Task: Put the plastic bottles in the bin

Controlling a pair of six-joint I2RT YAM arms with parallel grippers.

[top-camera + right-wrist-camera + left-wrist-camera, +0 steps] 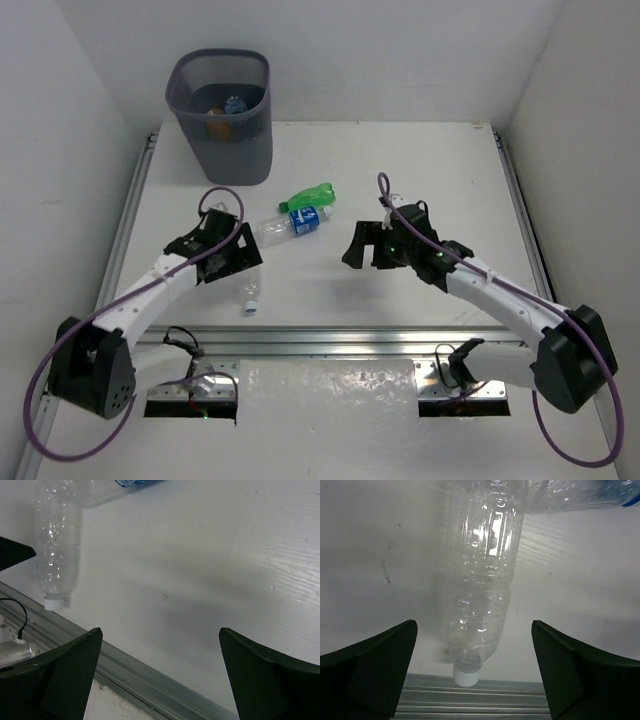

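The dark mesh bin [236, 150] stands at the far left with an orange bottle [214, 126] and a blue-capped one inside. On the table lie a green bottle [310, 196], a clear bottle with a blue label [292, 223] and a clear bottle with a white cap [250, 292]. My left gripper [238, 262] is open and empty, above that clear bottle [485, 580], whose cap [466, 673] points at the near rail. My right gripper [357, 246] is open and empty over bare table, right of the bottles. It sees the clear bottle [56, 550] at its left.
A metal rail [330, 340] runs along the table's near edge. White walls stand at the left, right and back. The blue-label bottle's end shows at the top of the right wrist view [135, 482].
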